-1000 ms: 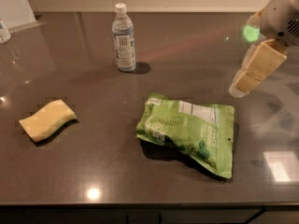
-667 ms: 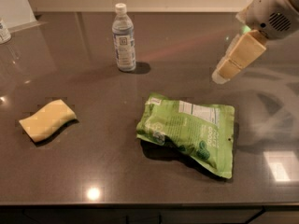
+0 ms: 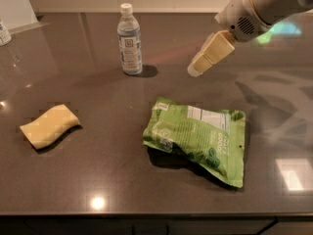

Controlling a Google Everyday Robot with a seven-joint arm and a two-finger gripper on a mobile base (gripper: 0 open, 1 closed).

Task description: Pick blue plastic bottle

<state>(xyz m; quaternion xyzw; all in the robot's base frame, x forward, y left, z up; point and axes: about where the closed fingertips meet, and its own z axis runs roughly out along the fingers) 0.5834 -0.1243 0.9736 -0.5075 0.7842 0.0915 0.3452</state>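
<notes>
The blue plastic bottle (image 3: pixel 129 38) stands upright on the dark countertop at the back centre, with a white cap and a pale label. My gripper (image 3: pixel 195 70) hangs above the counter to the right of the bottle, its cream-coloured fingers pointing down and left. It is well apart from the bottle and holds nothing that I can see. The white arm comes in from the upper right corner.
A green snack bag (image 3: pixel 198 137) lies flat in front of the gripper, centre right. A yellow sponge (image 3: pixel 49 125) lies at the left. A white-labelled container (image 3: pixel 4 32) shows partly at the far left edge. The counter's front edge (image 3: pixel 156 214) runs along the bottom.
My gripper has moved left and slightly up, from the right edge towards the bottle. The bottle, bag and sponge have not moved.
</notes>
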